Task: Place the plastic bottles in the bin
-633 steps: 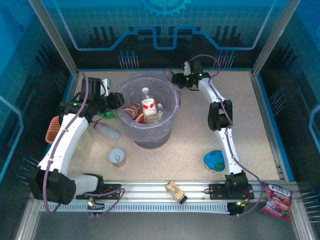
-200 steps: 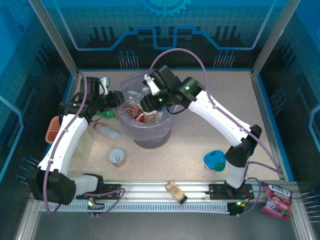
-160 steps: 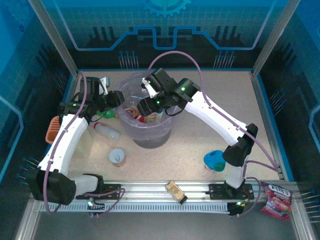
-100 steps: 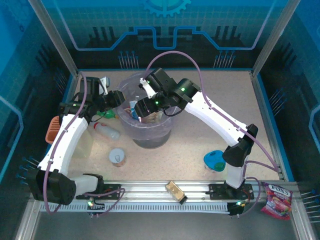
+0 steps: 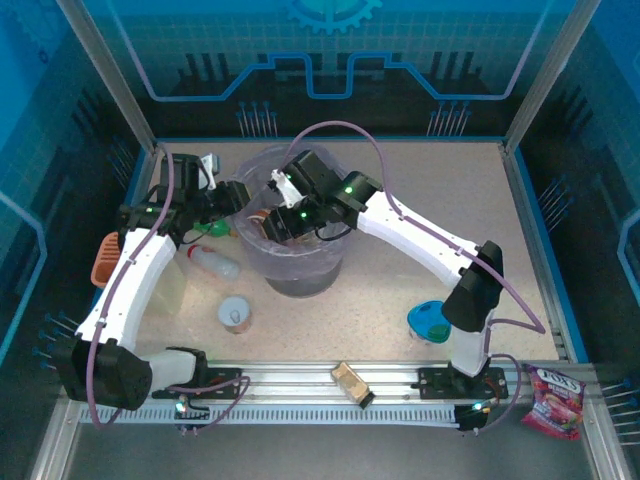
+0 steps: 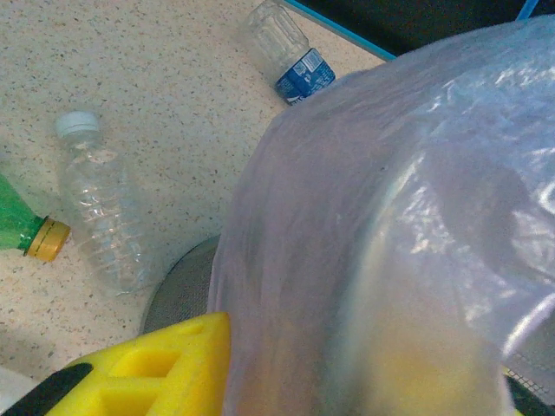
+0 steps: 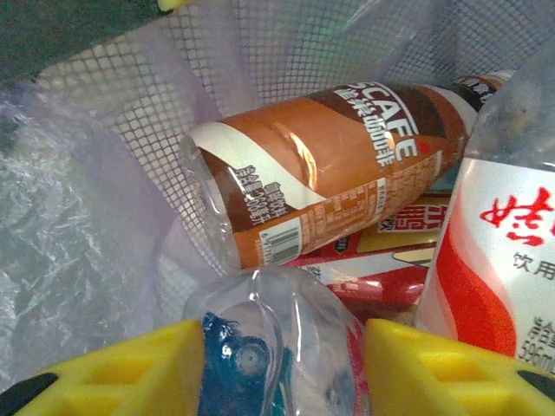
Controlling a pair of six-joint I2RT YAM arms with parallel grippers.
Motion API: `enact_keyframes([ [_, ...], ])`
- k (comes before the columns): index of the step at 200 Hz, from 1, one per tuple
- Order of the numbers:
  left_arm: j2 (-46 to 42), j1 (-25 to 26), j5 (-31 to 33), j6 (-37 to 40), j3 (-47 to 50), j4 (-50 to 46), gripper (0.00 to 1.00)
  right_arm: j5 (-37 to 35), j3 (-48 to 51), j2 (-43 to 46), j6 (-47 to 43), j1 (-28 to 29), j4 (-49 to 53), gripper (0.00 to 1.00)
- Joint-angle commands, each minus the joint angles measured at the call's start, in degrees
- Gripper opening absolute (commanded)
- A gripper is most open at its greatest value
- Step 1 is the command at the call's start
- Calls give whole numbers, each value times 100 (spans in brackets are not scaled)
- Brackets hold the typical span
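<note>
Reaching down into the bin (image 5: pixel 305 272), my right gripper (image 5: pixel 279 222) has its two yellow pads (image 7: pixel 113 368) closed partway on a clear blue-labelled bottle (image 7: pixel 260 342). The bottle fills the gap and touches both pads (crumpled plastic, with blue showing through it). It hangs inside the bin's mouth, above what lies at the bottom. A brown café bottle (image 7: pixel 329 173) lies on its side there against the mesh wall and the thin bag. A red-and-white labelled bottle (image 7: pixel 503 277) stands just beside my right-hand pad. Something red and flat lies beneath them, and I cannot name it.

My left gripper (image 5: pixel 230 198) sits at the bin's left rim. From that wrist I see one yellow pad (image 6: pixel 156 368) just beside the bag-covered wall, which bulges across the place where the other pad would be. Those fingers are partway closed, but I cannot tell whether they hold the rim at all.

Four bottles lie on their sides on the speckled table (image 5: pixel 380 300), outside the bin. A green bottle (image 6: pixel 17 227) with a yellow cap lies just beside a clear pale-capped bottle (image 6: pixel 104 217). A second blue-labelled bottle (image 6: pixel 282 48) lies farther off, near the table's blue edge. A tin can (image 5: pixel 235 314) stands near the left arm, and a blue dish (image 5: pixel 430 322) sits near the right arm's base.
</note>
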State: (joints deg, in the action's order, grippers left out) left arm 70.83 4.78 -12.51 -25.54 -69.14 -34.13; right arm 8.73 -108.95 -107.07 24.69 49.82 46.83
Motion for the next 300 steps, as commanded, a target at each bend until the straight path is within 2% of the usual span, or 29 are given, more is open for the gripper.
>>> enact_keyframes([
  [1,-60,5,3,-16,33,3,37,148,37,89,64,-25,-210,51],
  [28,-60,1,23,-13,34,9,37,206,-180,335,1,-103,-174,54],
  [79,-34,6,5,-6,37,4,37,66,-280,931,-13,-639,-335,68],
  [150,-34,9,-11,12,-18,-33,37,-324,932,1741,437,-2267,-909,76],
  [170,-22,11,-58,3,-20,-15,38,-697,1534,1761,497,-2710,-1217,83],
  [188,-14,14,-101,7,-11,-21,37,-909,1734,1481,501,-2944,-1200,85],
  [217,-33,10,-43,91,-1,-102,37,-970,1678,767,673,-2987,-1184,88],
  [232,-50,8,-41,99,-2,-102,37,-1022,1518,326,961,-2961,-1144,93],
  [273,-43,15,-85,92,-2,-94,37,-942,841,-858,1466,-2849,-948,95],
  [300,-40,10,-63,110,-3,-93,37,-822,588,-1315,1583,-2808,-1062,94],
])
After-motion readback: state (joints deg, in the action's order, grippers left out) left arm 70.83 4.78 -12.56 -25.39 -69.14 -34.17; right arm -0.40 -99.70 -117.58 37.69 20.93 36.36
